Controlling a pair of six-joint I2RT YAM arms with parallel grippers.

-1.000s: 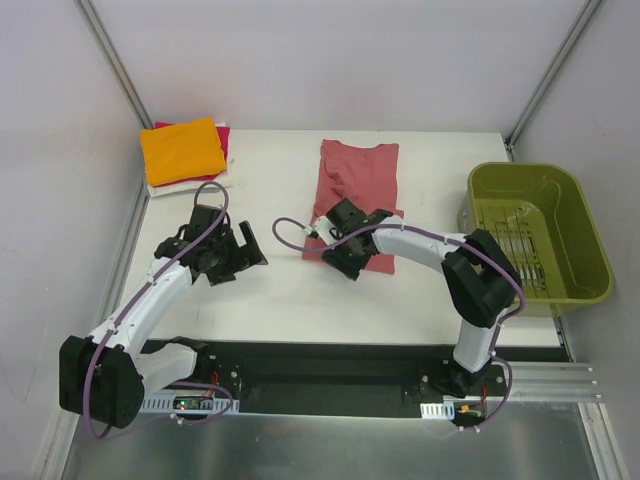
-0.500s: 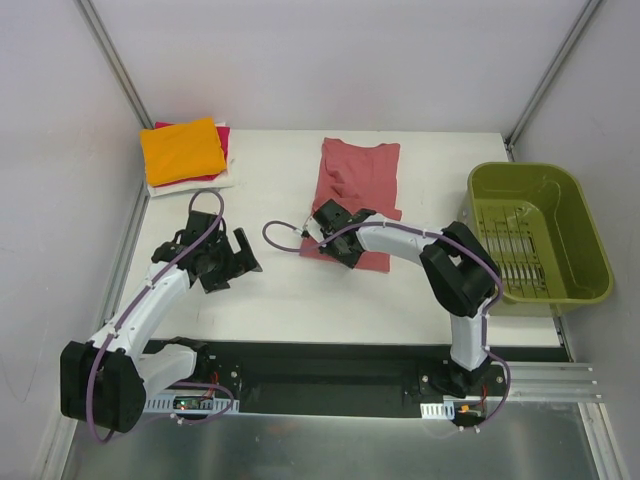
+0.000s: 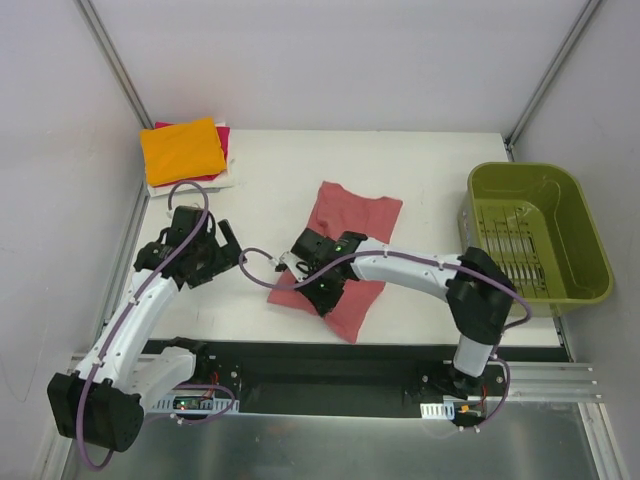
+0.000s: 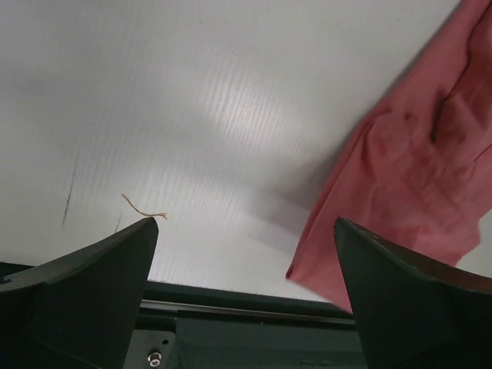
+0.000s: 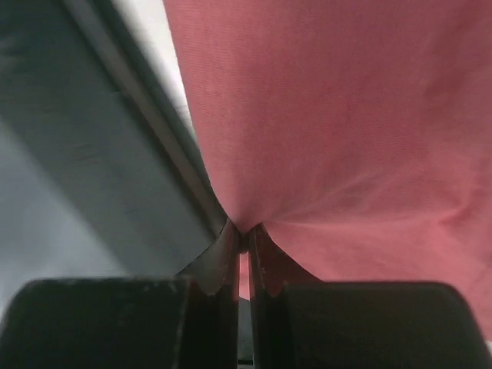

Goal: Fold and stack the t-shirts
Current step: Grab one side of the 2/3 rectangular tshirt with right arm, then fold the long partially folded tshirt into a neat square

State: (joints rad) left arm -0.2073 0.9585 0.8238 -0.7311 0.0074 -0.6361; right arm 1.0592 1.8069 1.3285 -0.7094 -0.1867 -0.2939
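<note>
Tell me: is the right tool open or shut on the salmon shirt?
Shut on the salmon shirt: in the wrist view the fingers of the right tool meet, cloth bunched at their tips.

Right wrist view — salmon-red t-shirt (image 5: pixel 346 115) cropped by top and right edges. Stack: magenta t-shirt (image 3: pixel 225 140), white t-shirt (image 3: pixel 200 181) mostly hidden under orange t-shirt (image 3: pixel 181 150).
</note>
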